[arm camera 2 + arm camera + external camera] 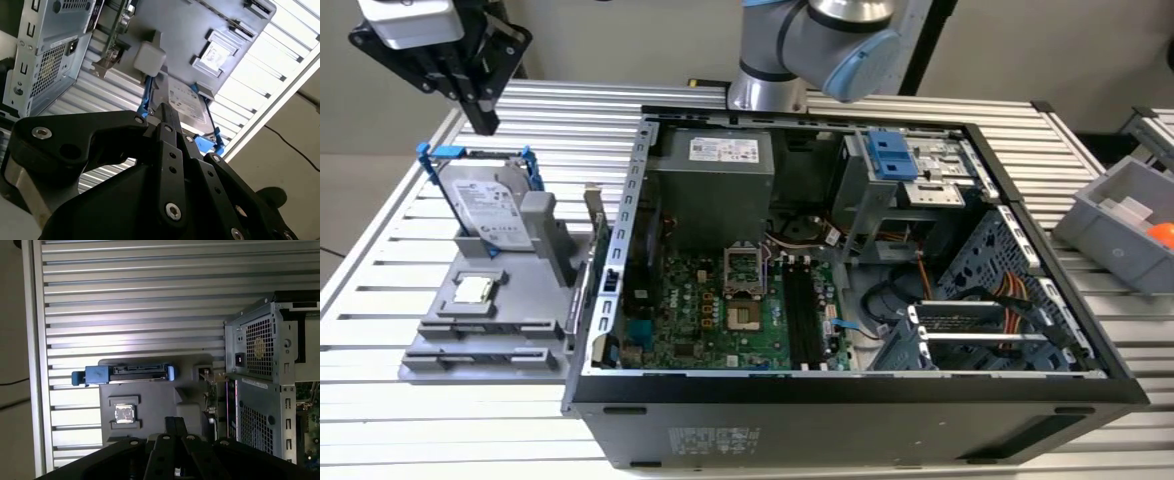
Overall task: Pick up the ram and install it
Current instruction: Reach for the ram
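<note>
The ram (592, 215) is a thin dark stick in the long low slots at the front of the grey holder (480, 330). It also shows as the ram (211, 395) in the first wrist view and the ram (114, 35) in the second. My black gripper (483, 122) hangs high over the table's back corner at the exterior view's left, above and behind the holder and well apart from the ram. Its fingers meet with nothing between them at the gripper (162, 112) and the gripper (175, 422).
A silver hard drive (487, 205) in a blue frame stands upright on the holder, with a small square chip (474, 290) in front of it. Long black slots (803, 310) lie on the case's motherboard. A grey bin (1121, 225) sits at the exterior view's right.
</note>
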{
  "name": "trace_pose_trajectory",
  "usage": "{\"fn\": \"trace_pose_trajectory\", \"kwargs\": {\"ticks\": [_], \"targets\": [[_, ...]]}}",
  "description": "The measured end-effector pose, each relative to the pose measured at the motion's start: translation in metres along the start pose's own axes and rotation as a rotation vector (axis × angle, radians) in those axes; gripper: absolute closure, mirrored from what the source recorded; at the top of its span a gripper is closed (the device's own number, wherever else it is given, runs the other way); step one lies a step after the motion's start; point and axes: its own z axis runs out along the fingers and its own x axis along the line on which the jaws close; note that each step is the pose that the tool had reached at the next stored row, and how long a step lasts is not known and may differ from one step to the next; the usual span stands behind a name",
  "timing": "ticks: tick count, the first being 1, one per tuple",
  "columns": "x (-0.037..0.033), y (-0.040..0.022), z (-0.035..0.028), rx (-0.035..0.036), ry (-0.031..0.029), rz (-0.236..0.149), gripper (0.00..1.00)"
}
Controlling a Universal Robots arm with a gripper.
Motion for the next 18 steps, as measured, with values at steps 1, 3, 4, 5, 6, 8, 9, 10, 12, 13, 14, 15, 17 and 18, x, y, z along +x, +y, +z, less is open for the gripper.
{"fn": "trace_pose_trajectory", "kwargs": {"ticks": [1, 3, 4, 5, 6, 8, 9, 10, 12, 13, 14, 15, 17, 18], "targets": [[0.0010, -0.0001, 0.0000, 0.0000, 0.0000, 0.000, 1.00], [0.0030, -0.0002, -0.0001, 0.0000, 0.0000, 0.000, 1.00], [0.0039, -0.0003, -0.0001, 0.0000, 0.0000, 0.000, 1.00], [0.0050, -0.0003, -0.0001, 0.0000, 0.0000, 0.000, 1.00], [0.0059, -0.0004, -0.0002, 0.0001, 0.0001, 0.000, 1.00], [0.0081, -0.0005, -0.0002, 0.0000, 0.0001, -0.001, 1.00], [0.0091, -0.0005, -0.0002, 0.0000, 0.0001, -0.001, 1.00], [0.0101, -0.0006, -0.0003, 0.0000, 0.0001, -0.001, 1.00], [0.0120, -0.0007, -0.0003, 0.0000, 0.0001, -0.002, 1.00], [0.0129, -0.0007, -0.0003, 0.0000, 0.0002, -0.002, 1.00], [0.0138, -0.0007, -0.0003, 0.0000, 0.0002, -0.003, 1.00], [0.0147, -0.0007, -0.0004, 0.0000, 0.0003, -0.003, 1.00], [0.0160, -0.0006, -0.0003, -0.0001, 0.0003, -0.005, 1.00], [0.0165, -0.0005, -0.0004, -0.0001, 0.0003, -0.006, 1.00]]}}
